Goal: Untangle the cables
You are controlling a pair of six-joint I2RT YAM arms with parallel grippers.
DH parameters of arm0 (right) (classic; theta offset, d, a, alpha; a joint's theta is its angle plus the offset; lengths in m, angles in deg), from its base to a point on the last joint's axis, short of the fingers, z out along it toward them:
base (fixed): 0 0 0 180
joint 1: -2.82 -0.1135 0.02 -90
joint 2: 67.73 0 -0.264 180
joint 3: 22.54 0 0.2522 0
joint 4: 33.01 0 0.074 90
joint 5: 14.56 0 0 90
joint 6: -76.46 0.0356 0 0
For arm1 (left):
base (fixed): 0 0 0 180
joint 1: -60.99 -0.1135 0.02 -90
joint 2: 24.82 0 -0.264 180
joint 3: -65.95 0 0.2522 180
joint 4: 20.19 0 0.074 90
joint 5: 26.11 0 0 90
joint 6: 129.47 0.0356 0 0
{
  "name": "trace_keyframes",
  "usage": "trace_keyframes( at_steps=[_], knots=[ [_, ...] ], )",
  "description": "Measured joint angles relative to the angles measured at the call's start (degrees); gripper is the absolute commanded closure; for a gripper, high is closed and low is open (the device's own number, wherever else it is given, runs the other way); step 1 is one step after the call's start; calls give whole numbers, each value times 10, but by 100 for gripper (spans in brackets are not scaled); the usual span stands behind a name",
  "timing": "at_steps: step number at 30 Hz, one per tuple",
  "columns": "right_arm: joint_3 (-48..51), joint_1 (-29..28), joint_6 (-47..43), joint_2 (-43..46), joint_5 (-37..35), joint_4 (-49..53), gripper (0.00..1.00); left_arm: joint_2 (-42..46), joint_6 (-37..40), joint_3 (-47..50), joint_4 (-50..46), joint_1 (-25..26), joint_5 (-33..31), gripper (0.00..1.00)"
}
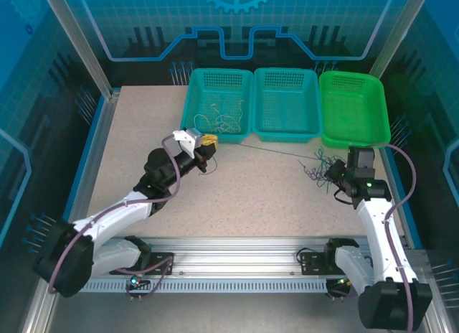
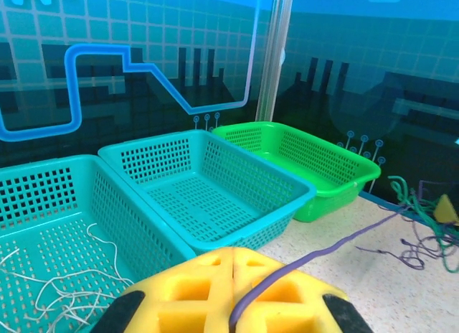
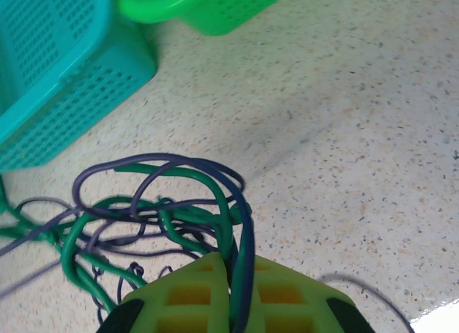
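Left claw (image 2: 233,286) and right claw (image 3: 233,293) tight on cables (image 3: 168,214).

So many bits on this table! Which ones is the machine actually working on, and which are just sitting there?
In the job: tangle of cables; purple cable stretched from it; left tool shut on that cable; right tool shut on the tangle; whitish wires, probably, in the left teal basket.
Just sitting there: middle teal basket; green basket.

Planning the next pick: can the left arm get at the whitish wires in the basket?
Likely not yet: left gripper is near the whitish wires, but shut on a purple wire.
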Motion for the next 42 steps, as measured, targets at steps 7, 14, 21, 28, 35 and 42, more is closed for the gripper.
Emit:
trace_keyframes(
  at_steps=[7,14,21,28,35,42],
  knots=[
    [26,70,45,-11,81,-26,97,64,-13,0,-121,-8,-32,100],
    [38,106,66,3,199,-44,100,119,-133,38,-205,-121,-15,100],
    [54,34,49,-58,183,-98,97,97,-187,38,-162,-146,41,100],
    [65,-67,27,-159,94,-101,75,40,-173,-4,-129,-99,52,100],
    [11,-156,-64,-145,52,-80,58,16,-153,-25,-117,-79,51,100],
    [-27,-279,-93,-223,-11,-81,56,16,-134,-26,-137,-67,37,100]
  ],
)
